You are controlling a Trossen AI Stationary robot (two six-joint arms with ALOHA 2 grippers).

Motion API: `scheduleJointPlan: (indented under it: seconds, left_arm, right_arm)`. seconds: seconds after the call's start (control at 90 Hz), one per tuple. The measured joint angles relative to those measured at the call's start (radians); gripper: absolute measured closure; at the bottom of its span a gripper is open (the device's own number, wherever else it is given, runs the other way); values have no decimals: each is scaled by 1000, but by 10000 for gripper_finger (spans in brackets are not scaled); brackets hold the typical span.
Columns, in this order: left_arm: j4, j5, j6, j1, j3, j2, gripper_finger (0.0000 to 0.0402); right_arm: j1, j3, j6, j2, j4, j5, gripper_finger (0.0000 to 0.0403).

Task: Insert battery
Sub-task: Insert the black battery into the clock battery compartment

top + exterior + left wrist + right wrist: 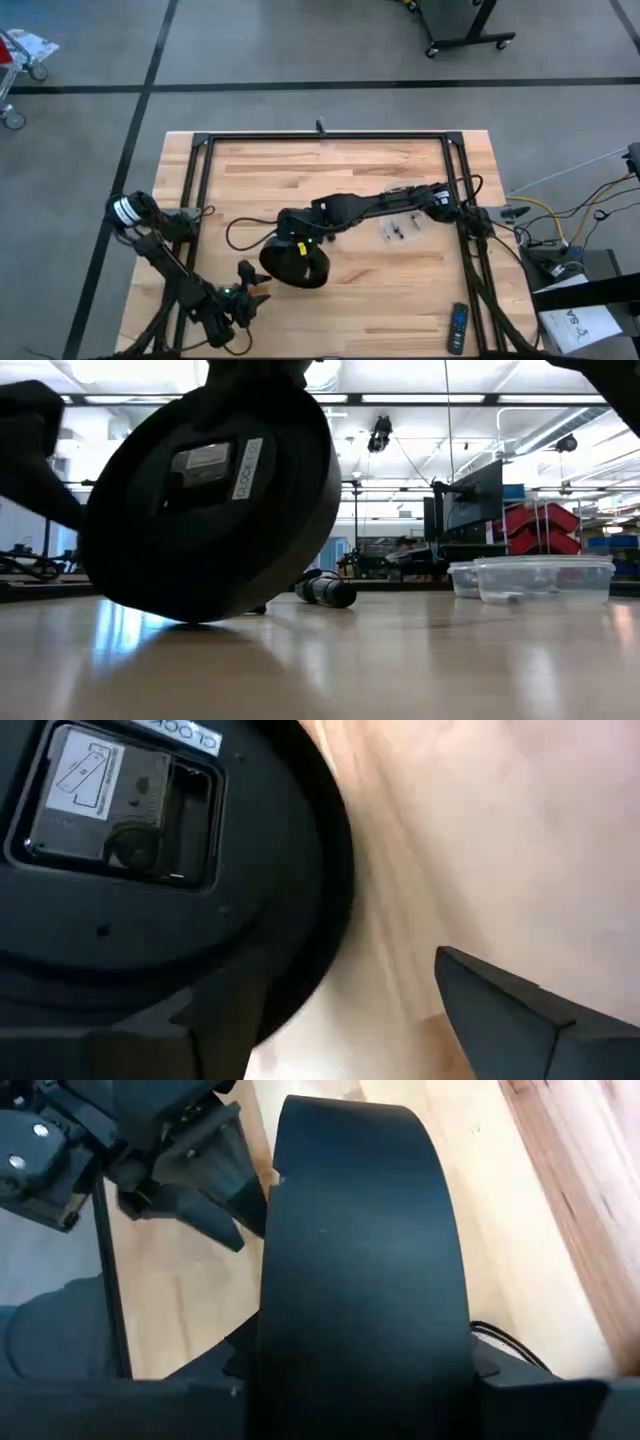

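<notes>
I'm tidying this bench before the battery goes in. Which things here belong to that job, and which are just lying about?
Belongs to the job:
- black clock, held tilted on its edge by the right gripper
- its battery compartment
- left gripper, open beside the clock

Lying about:
- clear plastic container
- remote control
- dark cylindrical object

Right arm extended across the worktop centre — its tool clamped, wrist angled downward. Left arm folded near the front-left corner — its tool spread apart, pointing toward the right arm.
</notes>
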State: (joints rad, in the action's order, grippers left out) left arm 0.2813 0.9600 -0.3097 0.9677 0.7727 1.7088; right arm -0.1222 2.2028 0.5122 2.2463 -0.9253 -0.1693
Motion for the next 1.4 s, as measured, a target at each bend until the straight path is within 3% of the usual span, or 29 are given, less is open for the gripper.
scheduleJointPlan:
  seconds: [0.344,0.644,0.789,0.922,1.1,1.222,1.4]
  left_arm:
    - [-2,-146,201,-130,0,0,147]
    - [-11,-155,238,-161,0,0,295]
    - [-10,-160,360,-178,0,0,342]
    - [-11,-169,467,-192,0,0,349]
    - [-12,-193,572,-218,0,0,326]
    - [-24,-270,616,-252,1,0,318]
    - [-76,-298,591,-289,1,0,361]
  right_arm:
    - [36,-2,18,2,-20,-91,249]
    - [64,-3,18,4,-20,-182,260]
    - [70,-3,28,5,-26,-207,253]
    - [76,-3,28,5,-44,-217,258]
    - [77,-3,30,4,-48,-217,259]
    - [77,-3,30,4,-45,-216,251]
    - [77,-3,19,4,-46,-216,256]
